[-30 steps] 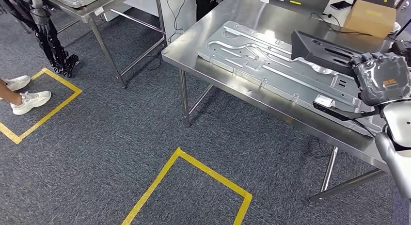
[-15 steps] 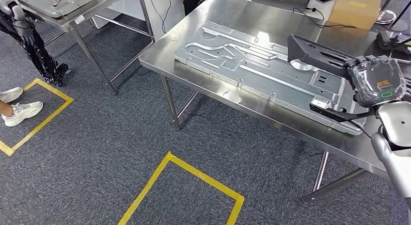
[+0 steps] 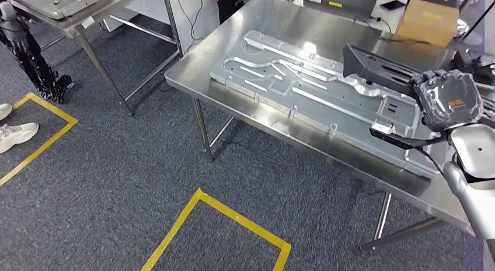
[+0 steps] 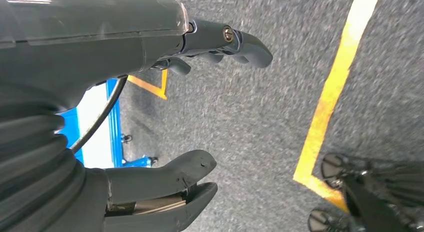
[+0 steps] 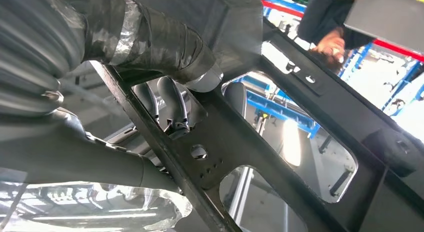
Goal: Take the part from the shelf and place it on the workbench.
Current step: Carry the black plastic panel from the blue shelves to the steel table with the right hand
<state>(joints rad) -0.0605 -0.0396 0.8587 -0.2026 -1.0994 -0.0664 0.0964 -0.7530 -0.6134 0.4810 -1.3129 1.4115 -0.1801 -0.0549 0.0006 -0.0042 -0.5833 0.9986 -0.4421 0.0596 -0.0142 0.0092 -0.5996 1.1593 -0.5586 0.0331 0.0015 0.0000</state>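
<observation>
A black metal part (image 3: 379,69) with cut-out slots hangs just above the right end of the steel workbench (image 3: 274,20). My right hand (image 3: 448,98) grips it at its near end. In the right wrist view the hand (image 5: 165,47) wraps the part's black frame (image 5: 280,127), with dark fingers (image 5: 172,104) reaching through one opening. A large pressed silver plate (image 3: 303,78) lies flat on the workbench under and to the left of the part. My left hand (image 4: 100,42) hangs over the carpet with thumb and fingers apart and nothing in it.
A cardboard box (image 3: 428,21) and cables sit at the workbench's far right. A second steel table (image 3: 70,8) stands at the far left beside dark robot legs (image 3: 29,55). Yellow tape (image 3: 216,230) marks squares on the carpet. A person's shoe (image 3: 14,134) shows at the left edge.
The whole picture has shifted, so the camera moved: the workbench now sits further left and closer. My right hand still holds the black part over the bench's right end.
</observation>
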